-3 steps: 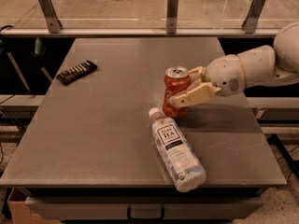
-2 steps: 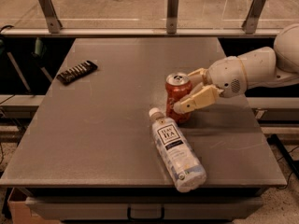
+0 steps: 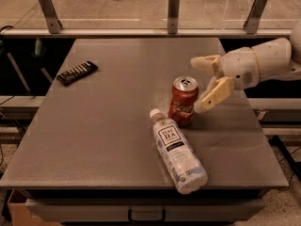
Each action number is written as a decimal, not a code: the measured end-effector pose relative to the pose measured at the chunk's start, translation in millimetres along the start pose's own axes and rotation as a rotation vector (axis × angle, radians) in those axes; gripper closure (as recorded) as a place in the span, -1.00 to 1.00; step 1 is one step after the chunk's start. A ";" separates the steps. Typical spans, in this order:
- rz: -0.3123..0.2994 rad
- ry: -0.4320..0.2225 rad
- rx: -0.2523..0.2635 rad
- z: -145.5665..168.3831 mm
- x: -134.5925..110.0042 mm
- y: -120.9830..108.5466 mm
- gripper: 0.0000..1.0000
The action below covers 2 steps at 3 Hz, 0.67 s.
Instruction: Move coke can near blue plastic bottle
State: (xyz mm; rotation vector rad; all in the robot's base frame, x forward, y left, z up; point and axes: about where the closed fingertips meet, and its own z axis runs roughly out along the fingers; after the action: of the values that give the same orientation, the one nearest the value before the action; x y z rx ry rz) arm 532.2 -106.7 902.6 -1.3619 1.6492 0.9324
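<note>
The red coke can (image 3: 183, 101) stands upright on the grey table (image 3: 108, 126), right of centre. The blue plastic bottle (image 3: 177, 150) lies on its side just in front of the can, its white cap end next to the can's base. My gripper (image 3: 199, 85) is just to the right of the can, open, with one finger (image 3: 205, 63) behind and one finger (image 3: 212, 96) beside the can's right side. It holds nothing.
A flat black bar-shaped packet (image 3: 77, 72) lies at the table's far left. A railing with metal posts (image 3: 173, 12) runs behind the table. The table's right edge (image 3: 263, 131) is close to my arm.
My gripper has let go of the can and drawn back to the right, its fingers spread apart. The can now stands on the table by the bottle's cap.
</note>
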 end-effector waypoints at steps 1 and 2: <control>-0.115 -0.023 0.142 -53.6 -54.6 -21.8 -1.00; -0.289 -0.044 0.305 -120.3 -133.2 -23.4 -1.00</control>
State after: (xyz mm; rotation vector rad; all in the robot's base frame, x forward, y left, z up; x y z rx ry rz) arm 556.5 -164.0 1072.5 -1.3122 1.4440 0.5157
